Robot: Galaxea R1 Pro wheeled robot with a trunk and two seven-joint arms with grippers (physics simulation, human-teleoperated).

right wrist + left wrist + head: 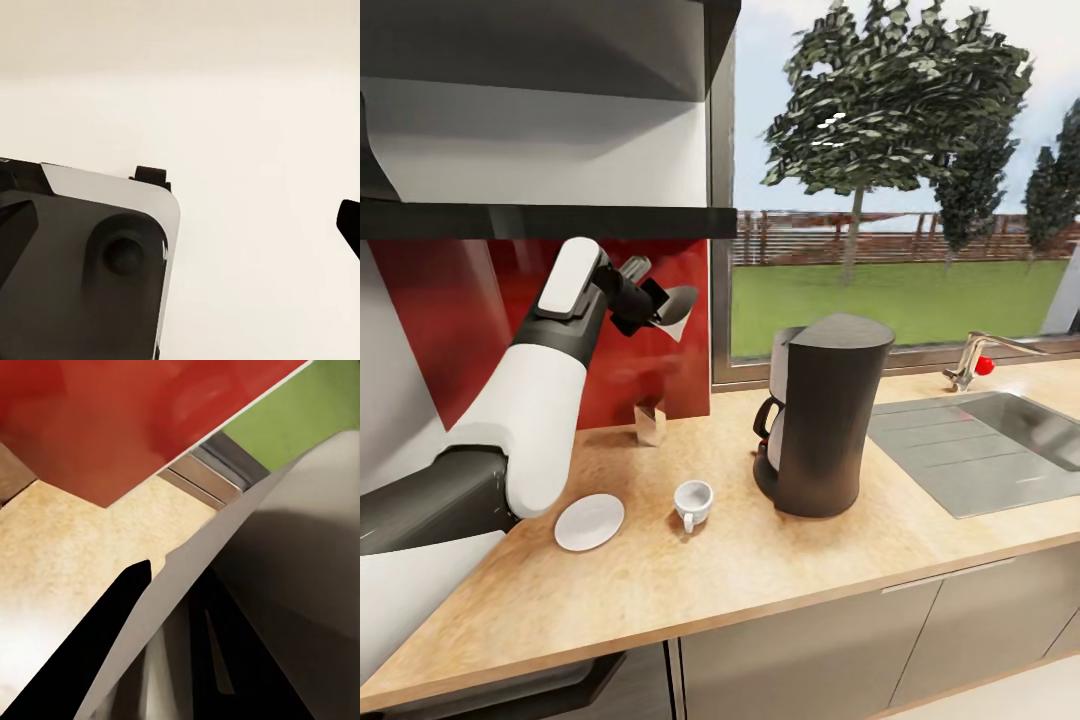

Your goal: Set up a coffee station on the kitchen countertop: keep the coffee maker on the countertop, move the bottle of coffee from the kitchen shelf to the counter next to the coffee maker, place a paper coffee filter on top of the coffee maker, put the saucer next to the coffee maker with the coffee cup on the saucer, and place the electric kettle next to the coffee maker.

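A: What is the left gripper (pixel 660 305) doing?
B: It is raised above the kitchen countertop (pixel 690 590), in front of the red backsplash (pixel 450 330), pinching a pale sheet that looks like the paper coffee filter (pixel 676 306). The jaws are pressed on it. In the left wrist view one dark finger (pixel 90 660) lies along that pale sheet (pixel 247 607).

A: How much room is around it?
B: Open air below and to the right, up to the coffee maker (pixel 825 425). The black kitchen shelf (pixel 540 222) runs just above the wrist.

A: And the arm's pose?
B: The left arm (pixel 530 420) rises steeply from the lower left, forearm white, wrist bent toward the window (pixel 900 180).

A: The right gripper?
B: The right wrist view gives a dark finger tip (pixel 349 225) at the edge against a pale floor; I cannot tell whether the jaws are spread.

A: What sits on the worktop?
B: The saucer (pixel 589 521) lies near the front left, the coffee cup (pixel 693 503) just beside it, apart from it, not on it. A small tan wedge (pixel 650 424) stands against the backsplash. The coffee maker stands upright mid-counter, and the sink (pixel 1000 440) with its tap (pixel 975 362) lies to the right.
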